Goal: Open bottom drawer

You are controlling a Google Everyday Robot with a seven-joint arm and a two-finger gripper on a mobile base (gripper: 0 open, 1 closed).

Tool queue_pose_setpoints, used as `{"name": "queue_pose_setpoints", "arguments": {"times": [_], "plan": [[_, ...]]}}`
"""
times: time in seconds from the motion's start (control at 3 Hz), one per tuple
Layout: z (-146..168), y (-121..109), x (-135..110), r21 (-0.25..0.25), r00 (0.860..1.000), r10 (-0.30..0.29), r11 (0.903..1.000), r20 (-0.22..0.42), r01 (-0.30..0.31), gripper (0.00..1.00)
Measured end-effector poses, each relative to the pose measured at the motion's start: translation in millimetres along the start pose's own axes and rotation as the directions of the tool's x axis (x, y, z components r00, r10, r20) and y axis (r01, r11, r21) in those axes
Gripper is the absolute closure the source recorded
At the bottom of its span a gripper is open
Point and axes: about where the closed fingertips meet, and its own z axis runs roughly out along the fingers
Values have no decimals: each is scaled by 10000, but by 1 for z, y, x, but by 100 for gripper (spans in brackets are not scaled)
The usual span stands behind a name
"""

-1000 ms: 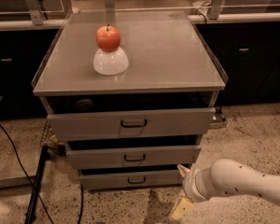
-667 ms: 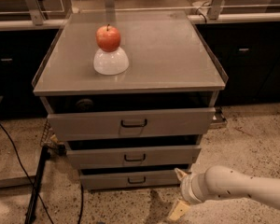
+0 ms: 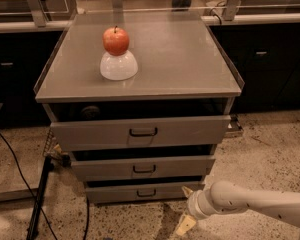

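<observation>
The bottom drawer is the lowest and narrowest grey front of the metal cabinet, with a small dark loop handle. It sits slightly pulled out, like the two wider drawers above it. My gripper comes in from the lower right on a white arm, low near the floor, just right of the bottom drawer's right end. One pale finger points down at the floor and the other points up by the drawer corner. The fingers are spread apart and hold nothing.
A red apple sits on an upturned white bowl on the cabinet top. A black stand and cables are at the left on the speckled floor. Dark lab counters run behind.
My gripper and arm have moved left, closer to the right end of the bottom drawer. The drawers, apple and bowl have not moved.
</observation>
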Motion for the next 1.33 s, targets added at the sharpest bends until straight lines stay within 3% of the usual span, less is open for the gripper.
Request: {"name": "queue_pose_setpoints", "arguments": {"times": [0.67,1.33], "plan": [[15,-3,8,21,9994,-40,10000,355,40,0],[64,-32,23,420,9917,-382,9986,1226,332,0]]}}
